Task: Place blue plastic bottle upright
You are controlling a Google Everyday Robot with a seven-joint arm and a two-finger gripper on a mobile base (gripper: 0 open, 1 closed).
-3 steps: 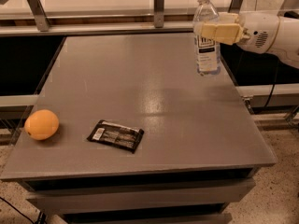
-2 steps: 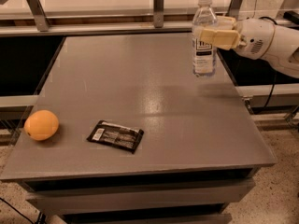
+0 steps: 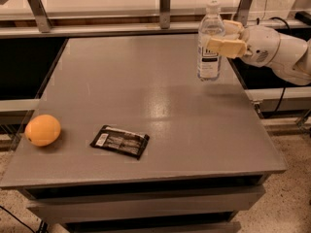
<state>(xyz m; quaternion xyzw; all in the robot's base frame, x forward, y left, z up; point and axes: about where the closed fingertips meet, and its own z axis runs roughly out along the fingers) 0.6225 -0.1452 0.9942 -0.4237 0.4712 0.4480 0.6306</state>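
The blue plastic bottle (image 3: 209, 57), clear with a white cap and a white and pale-blue label, is upright at the table's far right, its base at or just above the surface. My gripper (image 3: 217, 37) reaches in from the right and is shut on the bottle at its upper body, one tan finger (image 3: 227, 47) in front and the other behind it. The white arm (image 3: 282, 52) runs off the right edge.
An orange fruit (image 3: 43, 129) lies at the front left of the grey table (image 3: 160, 106). A black snack packet (image 3: 120, 141) lies flat near the front middle. Metal rails and posts (image 3: 165, 6) run behind the table.
The gripper and the bottle have moved down a little over the table's far right. The bottle stays upright in the grip. The fruit and packet have not moved.
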